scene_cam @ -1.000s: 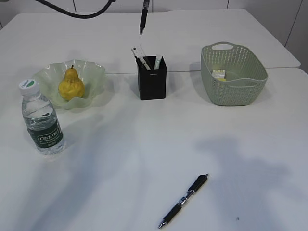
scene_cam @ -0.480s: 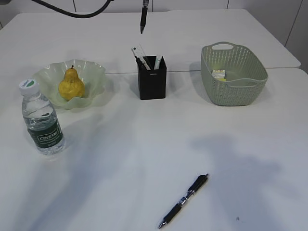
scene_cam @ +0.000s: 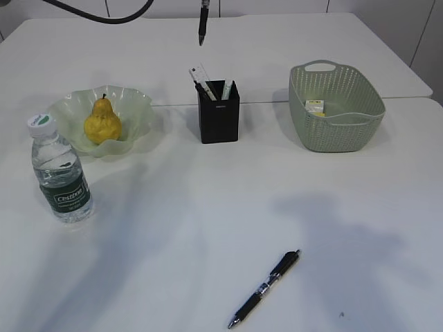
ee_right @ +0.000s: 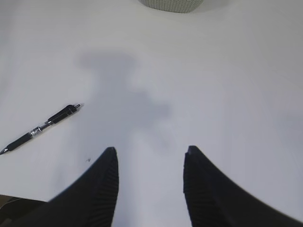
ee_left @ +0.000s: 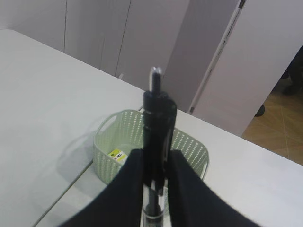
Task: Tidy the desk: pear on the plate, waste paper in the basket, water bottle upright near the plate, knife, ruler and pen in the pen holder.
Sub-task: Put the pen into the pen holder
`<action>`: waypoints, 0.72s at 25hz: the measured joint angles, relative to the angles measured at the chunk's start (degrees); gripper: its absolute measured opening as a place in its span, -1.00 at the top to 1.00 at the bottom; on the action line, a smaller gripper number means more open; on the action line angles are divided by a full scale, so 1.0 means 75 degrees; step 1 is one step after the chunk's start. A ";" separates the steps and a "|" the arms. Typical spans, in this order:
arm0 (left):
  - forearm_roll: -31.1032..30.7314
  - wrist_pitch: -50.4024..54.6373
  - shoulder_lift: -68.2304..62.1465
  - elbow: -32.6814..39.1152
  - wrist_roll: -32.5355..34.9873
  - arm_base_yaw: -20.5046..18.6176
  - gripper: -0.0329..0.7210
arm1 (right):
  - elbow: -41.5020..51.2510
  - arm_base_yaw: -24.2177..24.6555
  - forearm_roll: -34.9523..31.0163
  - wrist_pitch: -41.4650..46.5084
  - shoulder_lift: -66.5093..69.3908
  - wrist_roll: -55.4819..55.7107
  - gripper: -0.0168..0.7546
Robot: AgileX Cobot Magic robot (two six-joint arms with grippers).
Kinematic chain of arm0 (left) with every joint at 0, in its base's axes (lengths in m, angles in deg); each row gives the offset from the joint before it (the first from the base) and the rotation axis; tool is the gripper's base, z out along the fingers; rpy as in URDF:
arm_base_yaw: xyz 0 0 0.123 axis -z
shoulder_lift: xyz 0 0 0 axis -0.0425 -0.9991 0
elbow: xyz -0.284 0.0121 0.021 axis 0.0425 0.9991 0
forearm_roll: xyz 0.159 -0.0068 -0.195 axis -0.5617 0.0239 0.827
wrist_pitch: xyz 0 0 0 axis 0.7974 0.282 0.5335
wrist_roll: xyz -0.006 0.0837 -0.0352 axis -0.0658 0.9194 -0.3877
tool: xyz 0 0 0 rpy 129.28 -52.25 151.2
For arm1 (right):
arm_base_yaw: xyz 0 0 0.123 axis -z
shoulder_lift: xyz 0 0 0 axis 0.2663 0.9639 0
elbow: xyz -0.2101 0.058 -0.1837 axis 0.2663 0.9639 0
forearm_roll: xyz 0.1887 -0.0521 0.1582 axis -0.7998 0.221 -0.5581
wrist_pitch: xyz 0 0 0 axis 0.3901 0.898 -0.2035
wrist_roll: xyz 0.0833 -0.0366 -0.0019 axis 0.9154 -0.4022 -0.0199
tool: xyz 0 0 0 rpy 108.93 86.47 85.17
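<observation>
Nearest to us, a black pen (scene_cam: 265, 288) lies loose on the white table (scene_cam: 208, 207), and above that stretch the right pincer (ee_right: 150, 163) hangs with its fingers spread, nothing between them. Further back on the left, the water bottle (scene_cam: 61, 171) stands upright just beside the plate (scene_cam: 131, 111), and there's the pear (scene_cam: 102, 122) sitting in that ruffled green dish. Centre, the black pen holder (scene_cam: 219, 115) has the clear ruler (scene_cam: 201, 75) and a couple of other sticks poking out of its top. To the right, the basket (scene_cam: 339, 124) holds a scrap of waste paper (scene_cam: 315, 106) against its left wall. High at the back, the left pincer (ee_left: 154, 172) pinches a second black pen (scene_cam: 203, 25), hanging point-down above the holder.
</observation>
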 joint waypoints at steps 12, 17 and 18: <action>0.0055 -0.0328 -0.0103 0.0000 -0.0083 0.0104 0.70 | 0.0000 0.0000 0.0000 -0.0089 0.0000 0.0000 0.00; -0.0574 -0.0532 -0.0115 0.0000 -0.0407 0.0433 0.69 | 0.0000 0.0000 0.0000 -0.0089 0.0000 0.0000 0.00; -0.0761 -0.0569 -0.0115 0.0000 -0.0430 0.0467 0.69 | 0.0004 0.0000 0.0000 -0.0102 0.0000 0.0000 0.00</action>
